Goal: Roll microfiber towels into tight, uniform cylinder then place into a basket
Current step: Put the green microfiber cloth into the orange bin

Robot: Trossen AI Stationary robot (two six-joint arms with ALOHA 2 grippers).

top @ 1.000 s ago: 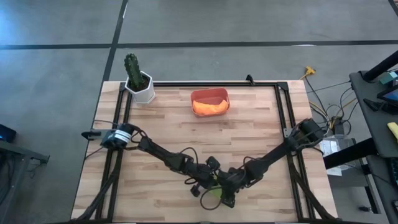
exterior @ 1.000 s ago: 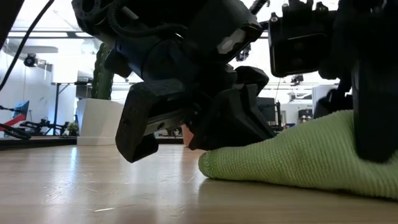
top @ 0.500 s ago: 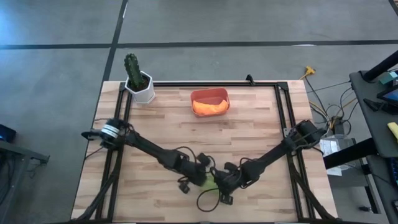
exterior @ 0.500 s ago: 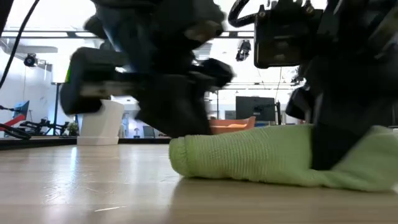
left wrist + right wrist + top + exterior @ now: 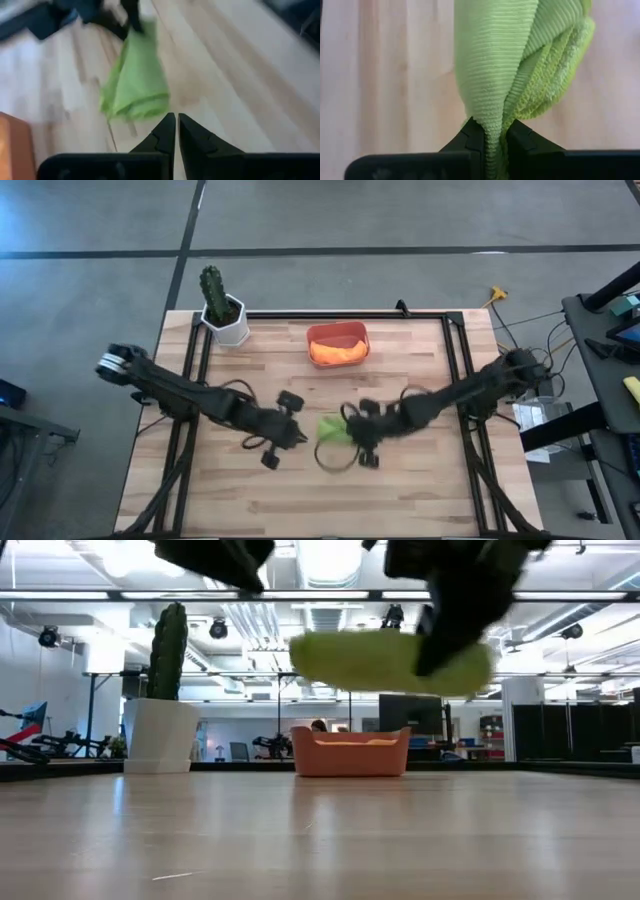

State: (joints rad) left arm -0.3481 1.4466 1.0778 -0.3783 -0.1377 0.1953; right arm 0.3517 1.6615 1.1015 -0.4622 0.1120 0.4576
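Observation:
The lime green towel (image 5: 332, 430), rolled into a thick roll, hangs in the air at mid-table; it also shows in the low view (image 5: 385, 660) and in the left wrist view (image 5: 135, 82). My right gripper (image 5: 353, 432) is shut on its right end. My left gripper (image 5: 297, 434) is shut and empty just left of the roll, apart from it (image 5: 176, 127). The orange towel (image 5: 337, 352) lies inside the salmon-red basket (image 5: 312, 335), which stands on the table at the far middle. My right gripper pinches one end of the green roll (image 5: 490, 122) between its two fingers, with several layers bunched together. The fingers come from the table's right, slanting down, along the roll. The roll reaches away from the fingertips, about level and lifted clear of the table (image 5: 340, 655).
A white pot with a green cactus (image 5: 225, 315) stands at the table's far left corner. A dark frame rail (image 5: 330, 314) runs along the far edge behind the basket. A cable loop (image 5: 335, 460) hangs under my right gripper. Bare wood lies between the roll and the basket.
My right gripper has risen and gone toward the table's far edge with the green roll, which lay on the table near the near edge and is now lifted clear. My left gripper has come off the roll and moved up and toward the far left.

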